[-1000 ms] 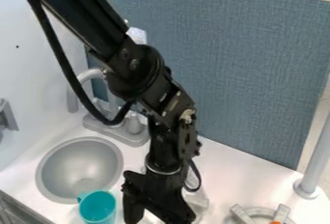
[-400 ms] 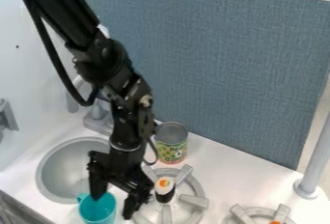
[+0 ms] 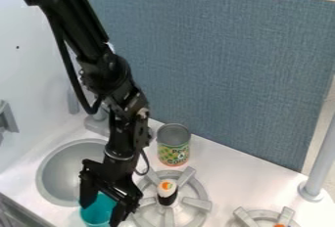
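Jaws spread, the black gripper (image 3: 99,215) straddles a teal plastic cup (image 3: 98,210) near the white worktop's (image 3: 229,174) front edge, between the round grey sink (image 3: 55,182) and grey burner (image 3: 197,203). Behind the burner stands a labelled metal can (image 3: 173,148).

The black arm (image 3: 116,86) slants down from eleven o'clock. Its claw (image 3: 101,215) points down near seven o'clock, fingers (image 3: 88,188) apart.

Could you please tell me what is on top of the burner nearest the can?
A small white and black piece with an orange patch on top stands at the middle of the burner; the spot directly beneath it is covered.
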Tool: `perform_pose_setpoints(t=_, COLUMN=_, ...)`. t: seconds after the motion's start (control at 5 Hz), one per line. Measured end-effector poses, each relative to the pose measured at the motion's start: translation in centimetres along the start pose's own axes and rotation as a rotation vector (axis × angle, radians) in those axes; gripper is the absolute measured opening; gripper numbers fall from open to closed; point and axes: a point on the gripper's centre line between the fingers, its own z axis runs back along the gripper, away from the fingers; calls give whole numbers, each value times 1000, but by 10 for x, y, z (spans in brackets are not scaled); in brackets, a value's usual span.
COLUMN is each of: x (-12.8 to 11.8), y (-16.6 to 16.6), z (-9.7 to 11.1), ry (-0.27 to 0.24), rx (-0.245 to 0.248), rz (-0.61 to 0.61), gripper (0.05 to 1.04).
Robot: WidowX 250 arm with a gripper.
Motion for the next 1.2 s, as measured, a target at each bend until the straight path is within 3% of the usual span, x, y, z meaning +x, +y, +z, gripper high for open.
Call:
perform_pose_setpoints(t=0.6, x=12, y=-8, z=-29, ry=4, rx=-21, rz=-59, gripper=1000)
perform_pose_setpoints(t=0.8, x=17, y=-5, z=-36, ry=11, rx=-1, rz=-54, gripper=966)
perform_pose_setpoints(t=1.2, x=18, y=-1, z=-35, ry=26, rx=-25, rz=-77, gripper=393)
